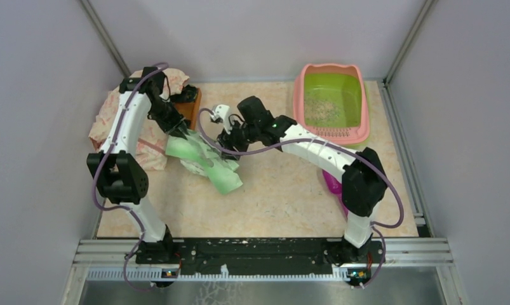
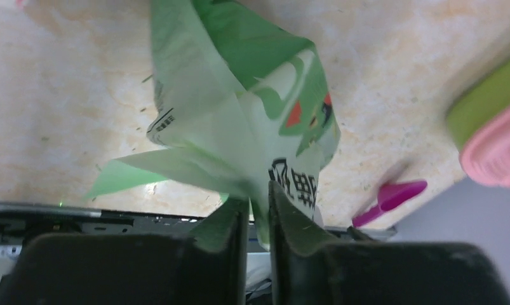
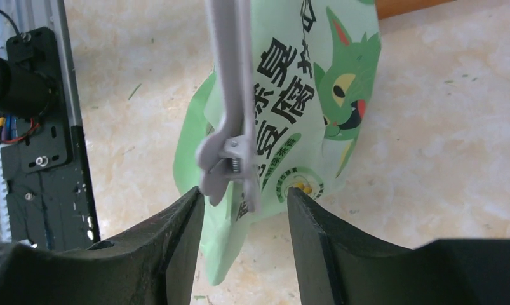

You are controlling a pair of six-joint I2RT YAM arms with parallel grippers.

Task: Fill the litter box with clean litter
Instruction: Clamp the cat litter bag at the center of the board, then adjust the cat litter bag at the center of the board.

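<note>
Bag point(image 1: 221, 178) centre-left; litter box point(image 1: 335, 134) far right; litter point(image 1: 322, 109) inside.

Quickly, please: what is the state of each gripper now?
Left gripper: closed on the edge of the green bag.
Right gripper: open, the bag clip between its jaws.

Printed text is showing only on the light green bag point(image 3: 290, 63).
Large dark Chinese characters are running down its front beside a cartoon cat point(image 3: 344, 95), with a pale clip point(image 3: 230, 76) covering some; two are looking like 臭 and 腐. The round seal point(image 3: 296, 184) below is carrying print too small to read.
</note>
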